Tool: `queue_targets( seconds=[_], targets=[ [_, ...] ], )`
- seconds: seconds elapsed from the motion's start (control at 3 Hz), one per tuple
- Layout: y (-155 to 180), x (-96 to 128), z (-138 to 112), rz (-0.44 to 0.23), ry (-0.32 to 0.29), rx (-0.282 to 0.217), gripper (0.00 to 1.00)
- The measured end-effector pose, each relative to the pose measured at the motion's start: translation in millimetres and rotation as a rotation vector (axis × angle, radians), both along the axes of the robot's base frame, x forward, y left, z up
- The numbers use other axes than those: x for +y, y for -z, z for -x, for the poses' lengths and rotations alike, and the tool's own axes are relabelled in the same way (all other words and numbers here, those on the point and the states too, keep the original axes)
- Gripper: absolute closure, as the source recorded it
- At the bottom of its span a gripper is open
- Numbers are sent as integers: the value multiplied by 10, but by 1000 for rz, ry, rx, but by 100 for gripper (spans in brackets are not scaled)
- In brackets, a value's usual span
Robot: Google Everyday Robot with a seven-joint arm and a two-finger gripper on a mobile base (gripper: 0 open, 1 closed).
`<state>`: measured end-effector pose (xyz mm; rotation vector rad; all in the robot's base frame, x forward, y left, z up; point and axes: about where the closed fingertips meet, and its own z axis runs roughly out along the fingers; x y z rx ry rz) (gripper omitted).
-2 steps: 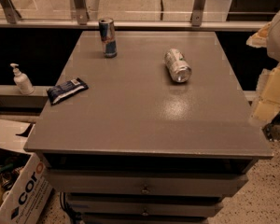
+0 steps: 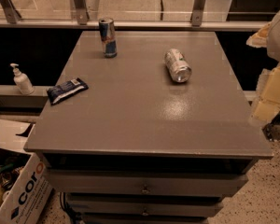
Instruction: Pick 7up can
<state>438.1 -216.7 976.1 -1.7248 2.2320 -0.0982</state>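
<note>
The 7up can (image 2: 177, 65), silvery-white with green markings, lies on its side on the grey table (image 2: 144, 120), right of centre toward the back, with its shiny metal end facing me. My gripper (image 2: 270, 94) shows as cream-coloured parts at the right edge of the camera view, beyond the table's right side. It is well to the right of the can, nearer the front, and does not touch it.
A taller, slim blue-and-silver can (image 2: 107, 36) stands upright at the back left. A dark blue snack bar (image 2: 66, 90) lies at the left edge. A soap dispenser (image 2: 22, 80) stands on a ledge to the left. A cardboard box (image 2: 16, 195) sits on the floor at lower left.
</note>
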Motion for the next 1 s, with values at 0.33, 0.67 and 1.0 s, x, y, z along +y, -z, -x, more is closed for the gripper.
queue_targets(
  seconds=[0.33,0.67,1.0],
  targets=[
    [69,20,-167,-31,25,-9,0],
    [217,49,-694,-63,95,-27,0],
    [303,79,-1093,-65,152,-36,0]
  ],
)
